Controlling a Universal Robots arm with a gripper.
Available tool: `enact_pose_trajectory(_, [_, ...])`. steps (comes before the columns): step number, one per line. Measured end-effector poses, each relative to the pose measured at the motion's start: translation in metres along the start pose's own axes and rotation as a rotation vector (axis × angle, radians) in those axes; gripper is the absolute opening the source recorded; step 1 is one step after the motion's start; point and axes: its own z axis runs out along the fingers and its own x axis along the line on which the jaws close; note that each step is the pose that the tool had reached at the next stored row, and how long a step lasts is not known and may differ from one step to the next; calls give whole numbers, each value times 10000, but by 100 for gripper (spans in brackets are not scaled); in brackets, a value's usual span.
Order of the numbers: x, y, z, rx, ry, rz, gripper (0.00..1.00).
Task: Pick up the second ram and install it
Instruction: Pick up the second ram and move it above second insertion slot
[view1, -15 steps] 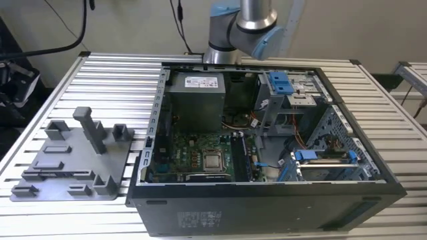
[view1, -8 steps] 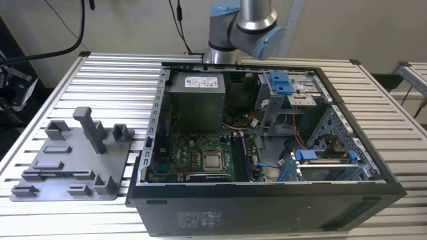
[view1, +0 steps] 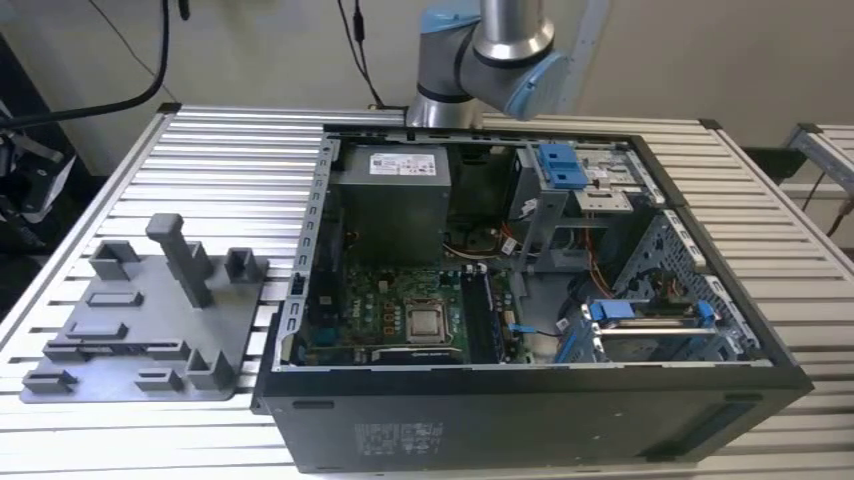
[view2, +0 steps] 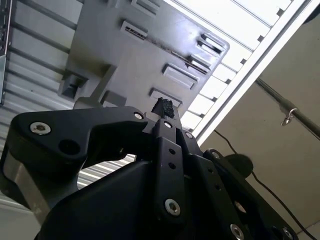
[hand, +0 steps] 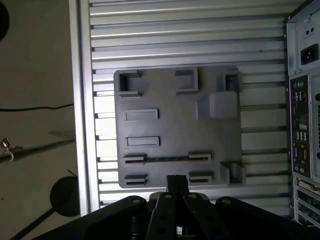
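A grey slatted aluminium desk carries two things. An open black desktop computer case lies on its side towards the exterior view's right. A flat grey plastic fixture plate with raised holder blocks and one tall post sits towards the exterior view's left. Inside the case, a green motherboard lies below a grey metal power supply box. The silver and pale blue robot arm stands behind the case, at the far edge of the desk.

In the first wrist view, the black tool hangs above the fixture plate, looking straight down on it, near the plate's edge. Its two fingertips are pressed together with no gap showing, and nothing is held between them. The second ram, a long thin dark memory stick seen edge-on as a narrow dark line, stands in the fixture between two small holder blocks. It sits one row in from the plate's edge, well below the tool. The matching pair of holder blocks nearest that edge has nothing between them. The rear panel of the case lies beside the plate.

In the second wrist view, the tool shows its dark joined tips against the grey plate and the desk slats.
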Motion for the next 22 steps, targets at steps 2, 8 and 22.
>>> enact_pose_trajectory(2, [1, 0, 0, 1, 0, 1, 11])
enact_pose_trajectory(8, [2, 0, 0, 3, 10, -208, 11])
enact_pose_trajectory(22, [1, 1, 0, 13, 78, -1528, 11])
